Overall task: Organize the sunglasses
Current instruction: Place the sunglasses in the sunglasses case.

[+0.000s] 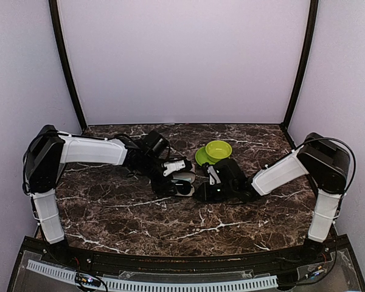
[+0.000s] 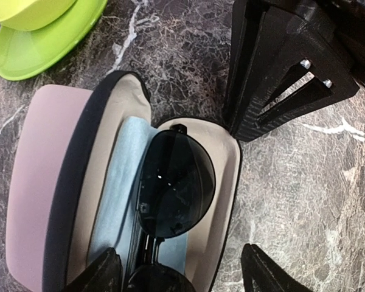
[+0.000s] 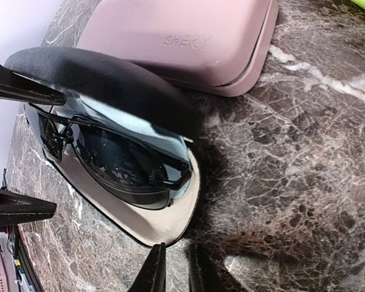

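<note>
The left hand [image 2: 184, 269] is spread, a finger at each long side of the black case [image 2: 231, 182]'s near end, holding nothing. Straight ahead, inside that case, the black-framed sunglasses [image 2: 173, 188] lie on a blue cloth [image 2: 118, 182], with their long axis running along the case, away from the hand. The right hand [image 3: 175, 272], fingers nearly together and empty, waits at the case's far end, by its front corner. That probably makes it the better hand to close the lid. No red-pink pair shows.

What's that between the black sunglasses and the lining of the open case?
A light blue cloth, lying under the black sunglasses on the beige lining of the open case; the left wrist view shows it best.
</note>
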`<state>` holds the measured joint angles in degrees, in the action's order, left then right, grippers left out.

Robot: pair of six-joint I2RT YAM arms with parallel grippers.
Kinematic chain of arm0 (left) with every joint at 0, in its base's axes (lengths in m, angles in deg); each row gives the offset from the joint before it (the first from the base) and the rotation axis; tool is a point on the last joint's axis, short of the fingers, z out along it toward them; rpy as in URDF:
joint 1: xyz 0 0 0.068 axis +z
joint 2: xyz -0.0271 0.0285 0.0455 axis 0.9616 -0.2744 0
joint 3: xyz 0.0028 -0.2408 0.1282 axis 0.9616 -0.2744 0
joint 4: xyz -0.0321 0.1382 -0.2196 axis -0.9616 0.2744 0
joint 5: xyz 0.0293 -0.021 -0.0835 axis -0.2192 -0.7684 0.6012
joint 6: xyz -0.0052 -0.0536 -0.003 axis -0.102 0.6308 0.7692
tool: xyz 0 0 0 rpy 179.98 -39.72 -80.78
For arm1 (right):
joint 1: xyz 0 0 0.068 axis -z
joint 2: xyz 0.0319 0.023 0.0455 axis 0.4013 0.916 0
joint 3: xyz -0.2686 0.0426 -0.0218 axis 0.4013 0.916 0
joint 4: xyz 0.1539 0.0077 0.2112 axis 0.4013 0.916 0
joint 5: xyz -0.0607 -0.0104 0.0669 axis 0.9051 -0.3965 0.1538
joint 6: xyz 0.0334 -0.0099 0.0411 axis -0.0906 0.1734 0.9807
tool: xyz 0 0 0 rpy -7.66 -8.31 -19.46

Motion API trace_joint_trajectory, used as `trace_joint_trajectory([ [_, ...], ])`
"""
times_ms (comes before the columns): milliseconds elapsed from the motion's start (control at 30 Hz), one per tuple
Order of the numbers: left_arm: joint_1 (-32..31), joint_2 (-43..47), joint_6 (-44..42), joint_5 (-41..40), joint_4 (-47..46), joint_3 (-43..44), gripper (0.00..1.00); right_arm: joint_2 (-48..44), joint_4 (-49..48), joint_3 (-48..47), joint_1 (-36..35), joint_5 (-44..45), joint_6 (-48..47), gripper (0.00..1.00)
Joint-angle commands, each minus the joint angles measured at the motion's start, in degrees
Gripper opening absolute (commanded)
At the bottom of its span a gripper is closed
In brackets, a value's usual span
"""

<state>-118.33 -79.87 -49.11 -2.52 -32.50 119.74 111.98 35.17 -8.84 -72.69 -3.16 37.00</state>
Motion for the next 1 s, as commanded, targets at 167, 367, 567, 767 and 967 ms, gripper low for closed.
trace_joint_trajectory([
  [167,0.3,5.6,0.5,0.7,-6.3,-3.1,0.7,-0.2,2.3,-1.0,-0.4,2.3,-0.7,0.14],
  [367,0.3,6.2,0.8,1.3,-6.8,-4.5,0.7,-0.3,2.3,-1.1,-0.4,2.4,-0.7,0.14],
  [567,0.3,5.4,0.7,0.9,-7.2,-4.8,0.7,-0.3,2.3,-1.0,-0.4,2.4,-0.7,0.14],
  [767,0.4,3.6,0.5,0.8,-6.9,-4.7,0.7,-0.4,2.4,-1.1,-0.4,2.4,-0.8,0.14],
  [967,0.4,2.8,0.6,1.9,-5.7,-4.9,0.69,-0.2,2.3,-1.2,-0.5,2.1,-0.8,0.14],
])
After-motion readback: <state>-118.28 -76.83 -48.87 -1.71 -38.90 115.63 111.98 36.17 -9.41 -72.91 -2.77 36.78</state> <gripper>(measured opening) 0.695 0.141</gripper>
